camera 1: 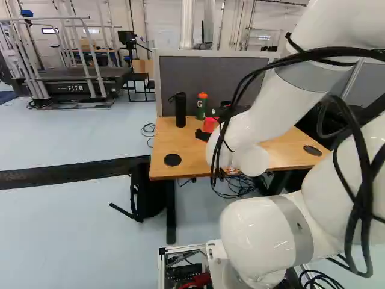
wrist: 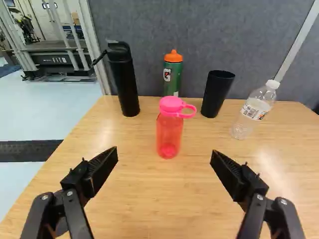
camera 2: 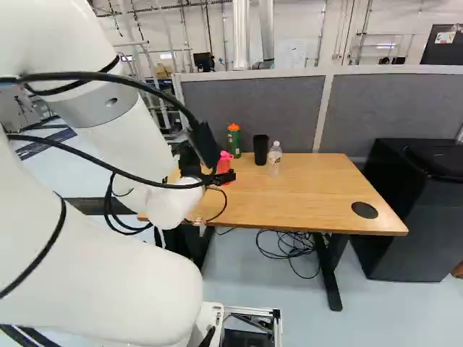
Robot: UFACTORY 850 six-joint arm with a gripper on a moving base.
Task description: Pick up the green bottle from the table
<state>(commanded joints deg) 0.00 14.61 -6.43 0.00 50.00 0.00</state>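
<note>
A pale floor (camera 1: 66,223) runs back to a white wall (camera 1: 162,18), and a grey fabric partition (camera 2: 249,108) stands along the far side of the table. Far left is a treadmill (camera 1: 72,84) inside a metal frame. The white arm (camera 1: 258,114) reaches forward over the light wooden table (camera 2: 318,188). A big black box (camera 2: 412,210) sits on the floor just right of the table, and a black backpack (camera 1: 146,195) rests on the floor at the table's left end. The black gripper (camera 2: 224,176) is wide open above the near part of the tabletop, its two fingers well apart with nothing between them. Ahead of it, on the far left of the table, stands a black flip-top bottle (wrist: 124,79). To its right, close to the partition, is the green bottle (wrist: 172,79) with an orange cap, upright, its base partly hidden in the wrist view. The pink bottle (wrist: 169,132) with a loop lid stands nearer the gripper, in front of the green one. Right of the green bottle comes a clear water bottle (wrist: 254,109) with a white cap, and between those two a black tumbler (wrist: 217,94).
</note>
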